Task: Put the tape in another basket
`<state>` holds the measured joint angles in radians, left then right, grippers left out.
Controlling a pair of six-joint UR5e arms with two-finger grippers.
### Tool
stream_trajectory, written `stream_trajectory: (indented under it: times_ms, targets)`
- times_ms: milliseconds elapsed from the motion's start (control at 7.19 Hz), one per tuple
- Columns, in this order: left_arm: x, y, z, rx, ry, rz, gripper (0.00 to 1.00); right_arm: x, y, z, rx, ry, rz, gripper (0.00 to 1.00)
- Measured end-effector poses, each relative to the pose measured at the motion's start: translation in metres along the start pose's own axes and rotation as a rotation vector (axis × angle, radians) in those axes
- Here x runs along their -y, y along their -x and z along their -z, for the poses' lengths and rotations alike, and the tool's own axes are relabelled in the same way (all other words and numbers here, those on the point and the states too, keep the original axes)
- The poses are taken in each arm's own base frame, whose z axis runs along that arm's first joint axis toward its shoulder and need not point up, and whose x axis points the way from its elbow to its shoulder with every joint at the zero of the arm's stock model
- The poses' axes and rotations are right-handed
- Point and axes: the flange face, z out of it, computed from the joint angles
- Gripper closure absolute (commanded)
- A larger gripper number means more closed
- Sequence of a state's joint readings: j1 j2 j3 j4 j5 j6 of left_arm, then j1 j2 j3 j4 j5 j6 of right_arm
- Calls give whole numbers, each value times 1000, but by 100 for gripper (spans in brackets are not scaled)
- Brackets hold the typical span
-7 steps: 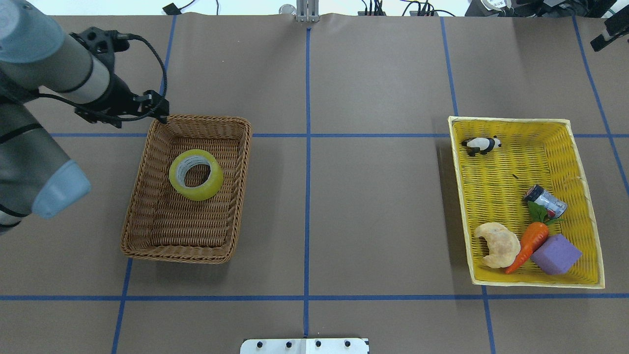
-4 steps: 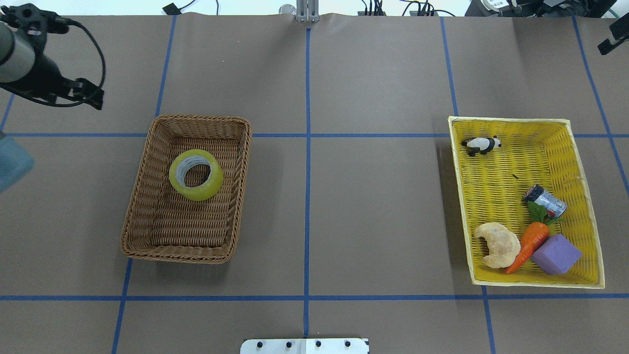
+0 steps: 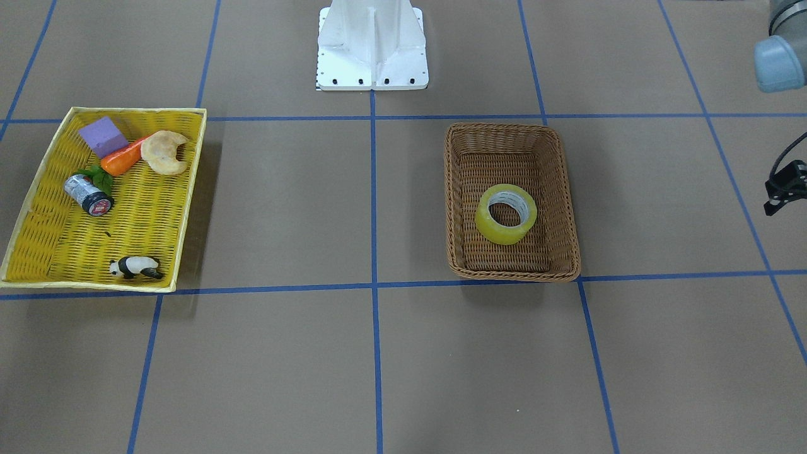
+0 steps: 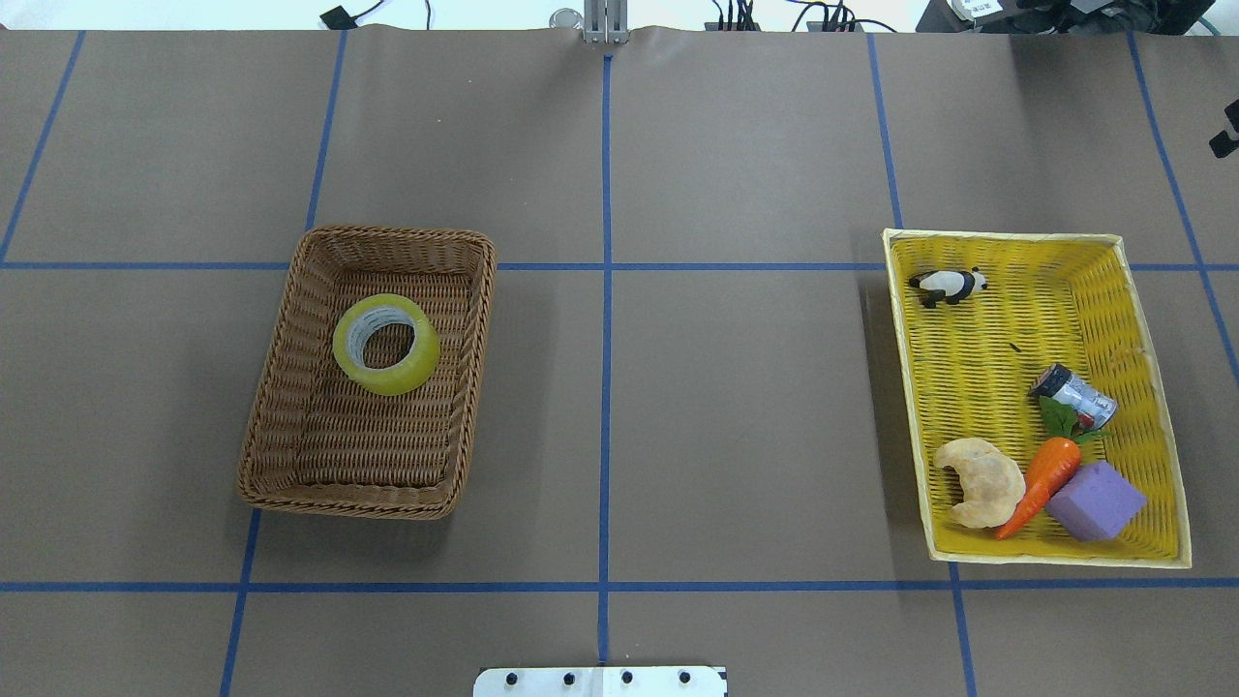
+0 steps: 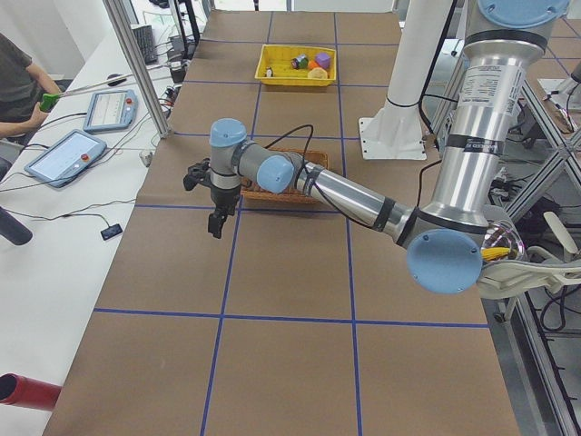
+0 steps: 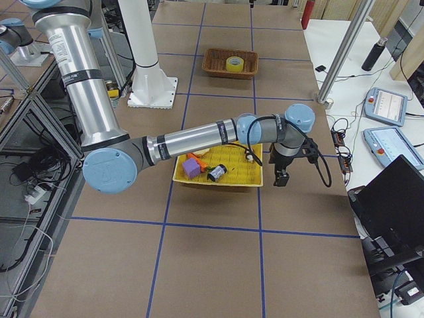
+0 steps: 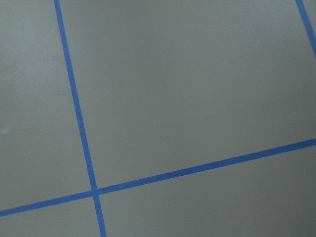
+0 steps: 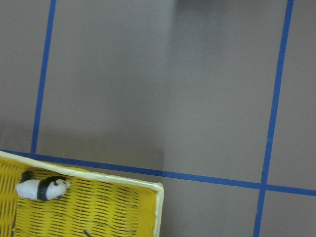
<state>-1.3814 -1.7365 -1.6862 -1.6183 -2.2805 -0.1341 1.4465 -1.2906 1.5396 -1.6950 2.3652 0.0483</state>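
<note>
Wicker basket (image 4: 481, 329) at desk's left already has tape (image 4: 387, 376) lying flat in its far half, so job looks done: just park L arm (image 5: 345, 193) & R arm (image 6: 192, 138) out wide, clear of it; can't tell jaws' state on either.

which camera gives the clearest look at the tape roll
Overhead exterior: the tape lies flat in the basket, ring and core fully visible, nothing over it. Front-facing shows it nearly as well. Exterior right shows it small and far. In exterior left the left arm hides it. Neither wrist view shows it.
</note>
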Motion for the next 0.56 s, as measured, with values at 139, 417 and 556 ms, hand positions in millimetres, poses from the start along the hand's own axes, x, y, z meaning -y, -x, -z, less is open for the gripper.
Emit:
stream_trajectory:
  times_ms: [139, 417, 556]
  targets:
    - [-2, 7, -1, -14, 8, 12, 2, -9, -10, -9, -1, -5, 5, 0]
    - [-11, 16, -6, -21, 19, 27, 2, -26, -23, -14, 2, -9, -2, 0]
    - [-14, 19, -9, -22, 26, 35, 2, -35, -22, -8, 6, -22, 2, 0]
